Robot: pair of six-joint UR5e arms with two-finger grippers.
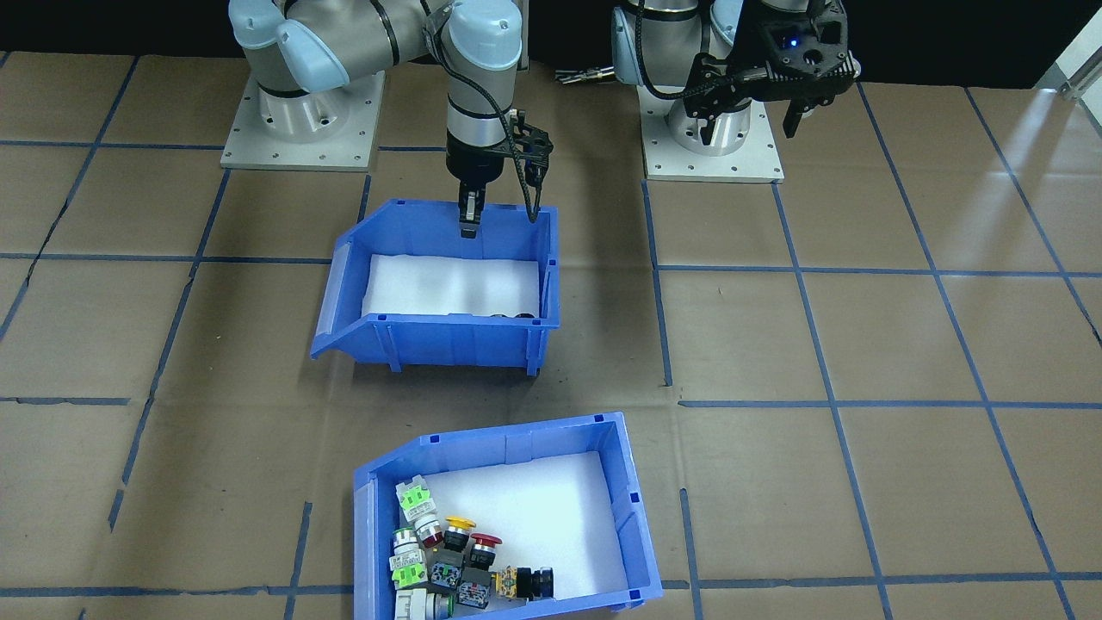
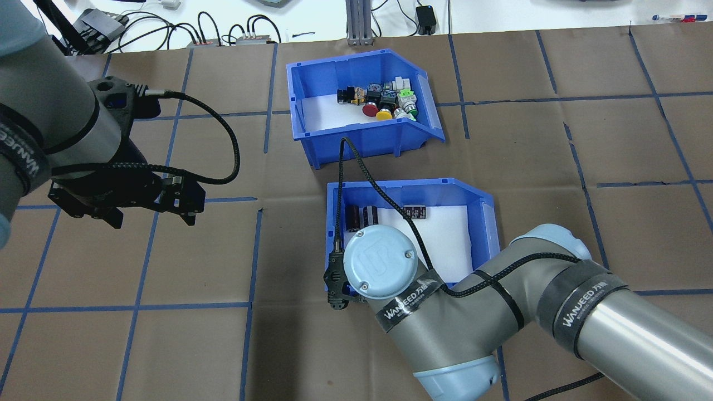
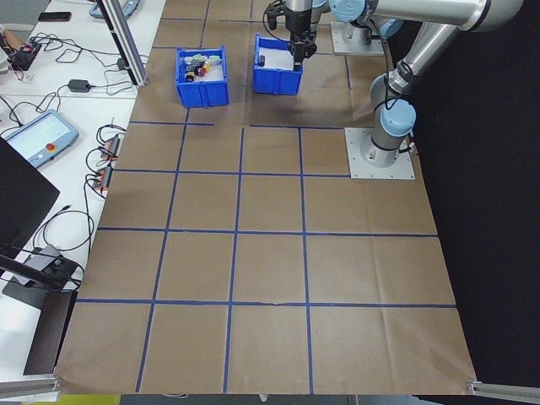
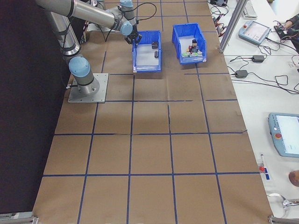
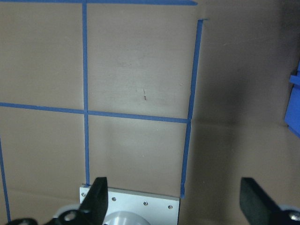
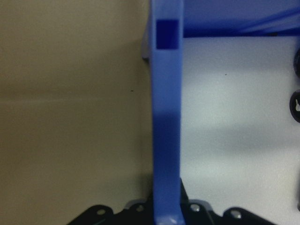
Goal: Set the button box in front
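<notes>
The button box [image 2: 356, 136] is a blue sloped-front bin with a white floor. It holds small push-button switches [image 1: 448, 551] with green, yellow and red caps, and it stands on the table's far side from the robot. Between it and the robot sits a matching blue bin [image 1: 448, 340] containing dark cylinders [image 2: 362, 216]. My right gripper [image 1: 469, 226] is shut on that bin's rear wall [image 6: 166, 140], which runs between the jaws in the right wrist view. Off to the side, my left gripper [image 1: 749, 127] hangs open and empty over bare table, its fingertips [image 5: 101, 187] wide apart.
Brown table cover [image 2: 501, 145] with blue tape grid lines. Both arm base plates [image 1: 297, 120] stand at the robot's edge. Cables, boxes and an aluminium post [image 2: 356, 22] line the far edge beyond the button box. Pendants and cables lie on side benches [image 4: 261, 70].
</notes>
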